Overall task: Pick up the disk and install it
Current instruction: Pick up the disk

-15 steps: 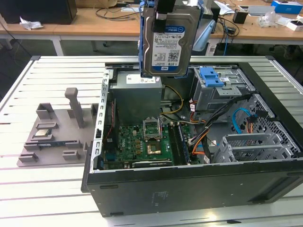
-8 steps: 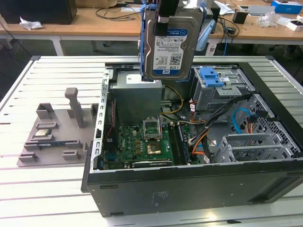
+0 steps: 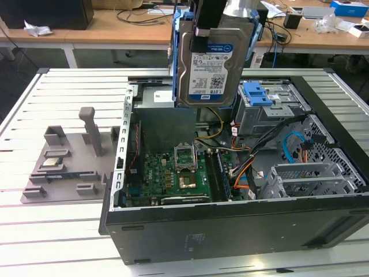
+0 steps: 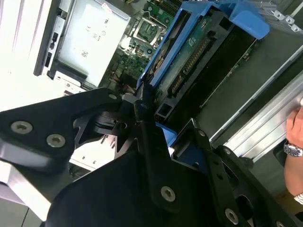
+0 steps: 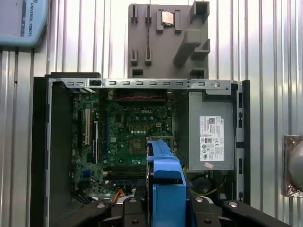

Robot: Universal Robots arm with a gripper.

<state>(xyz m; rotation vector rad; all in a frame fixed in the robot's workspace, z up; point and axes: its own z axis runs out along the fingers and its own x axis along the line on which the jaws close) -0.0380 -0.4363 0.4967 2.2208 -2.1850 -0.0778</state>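
The jaws were clamped on the disk (image 3: 211,63), holding it upright above the open case (image 3: 230,234) on the counter (image 3: 57,245).

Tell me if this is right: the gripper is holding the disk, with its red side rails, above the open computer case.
Not quite: the side rails are blue, not red, as the exterior view shows. Otherwise yes, the gripper is holding the disk above the open computer case.
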